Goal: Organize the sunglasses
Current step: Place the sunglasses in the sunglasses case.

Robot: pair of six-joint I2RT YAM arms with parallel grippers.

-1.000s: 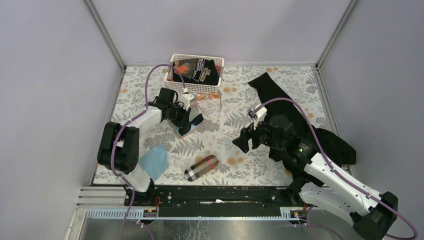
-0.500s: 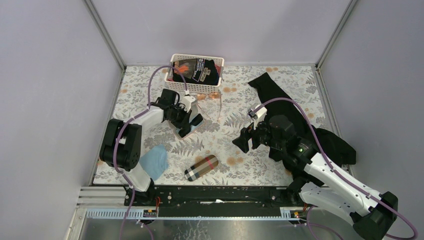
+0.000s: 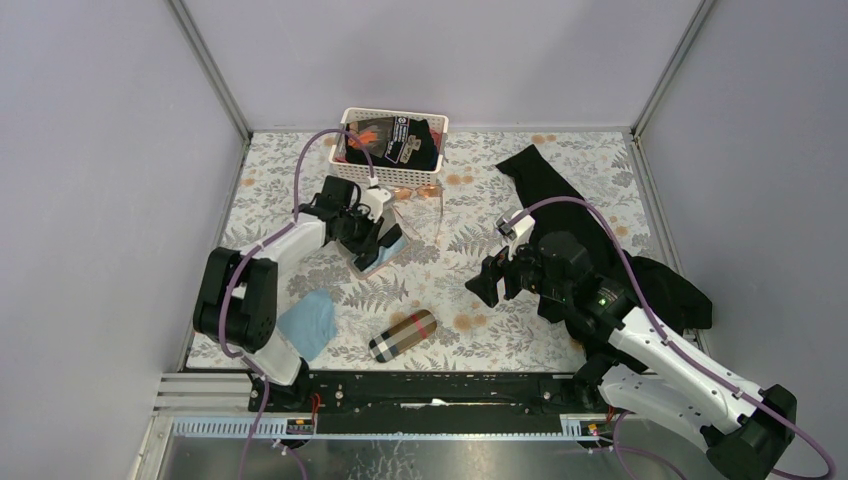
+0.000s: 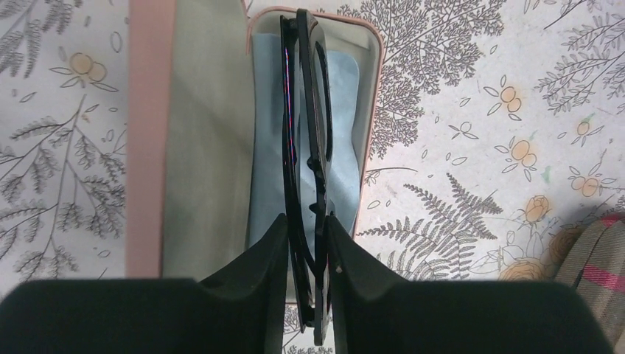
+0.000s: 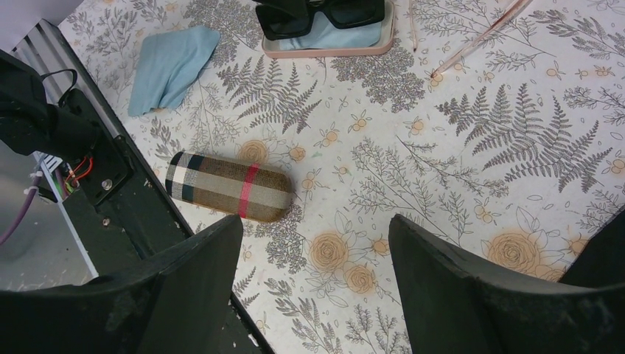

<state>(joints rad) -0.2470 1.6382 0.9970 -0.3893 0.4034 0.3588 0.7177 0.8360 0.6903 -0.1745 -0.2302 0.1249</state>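
Observation:
My left gripper is shut on the black-framed sunglasses. It holds them edge-down, folded, in the open pink case, over the light-blue cloth lining it. In the top view this gripper is at the case, in front of the basket. The right wrist view shows the black sunglasses in the pink case. The wire-framed sunglasses lie on the table right of the case, also faint in the top view. My right gripper is open and empty above the table.
A closed plaid case lies near the front edge, also in the right wrist view. A loose light-blue cloth lies at the front left. A white basket with dark items stands at the back. Black fabric covers the right side.
My left gripper has shifted slightly over the pink case with the black sunglasses still in it. The right arm has not moved.

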